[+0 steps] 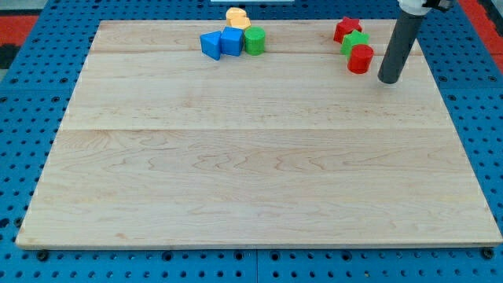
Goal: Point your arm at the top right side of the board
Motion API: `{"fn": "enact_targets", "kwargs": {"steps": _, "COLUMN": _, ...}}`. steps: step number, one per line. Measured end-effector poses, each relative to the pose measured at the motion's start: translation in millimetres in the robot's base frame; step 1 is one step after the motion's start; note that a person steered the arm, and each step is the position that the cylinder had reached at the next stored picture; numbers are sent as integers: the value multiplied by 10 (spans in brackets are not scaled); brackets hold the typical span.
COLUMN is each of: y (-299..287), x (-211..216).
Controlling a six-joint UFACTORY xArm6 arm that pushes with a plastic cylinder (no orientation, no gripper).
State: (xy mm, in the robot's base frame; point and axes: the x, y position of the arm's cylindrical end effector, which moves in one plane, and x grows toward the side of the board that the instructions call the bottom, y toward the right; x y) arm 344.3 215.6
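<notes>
My tip (388, 80) — dark, upright — just beside the red cylinder (361, 60).

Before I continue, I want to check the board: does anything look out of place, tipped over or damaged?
Nothing stands out. The blocks sit in two groups near the view's top edge of the wooden board, none off it. My tip rests just right of the red cylinder, apart from it.

— What sits at the view's top, left of centre?
— Two yellow blocks (236, 16), two blue blocks (211, 45) (232, 41) and a green cylinder (255, 40), clustered.
— And rightward?
— A red star (346, 29), green block (354, 42), red cylinder (361, 59), touching in a chain.
</notes>
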Motion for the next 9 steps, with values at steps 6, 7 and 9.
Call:
{"fn": "enact_targets", "kwargs": {"steps": 6, "y": 908, "x": -1529}}
{"fn": "enact_targets", "kwargs": {"steps": 7, "y": 949, "x": -1525}}
{"fn": "enact_targets", "kwargs": {"steps": 9, "y": 592, "x": -1532}}
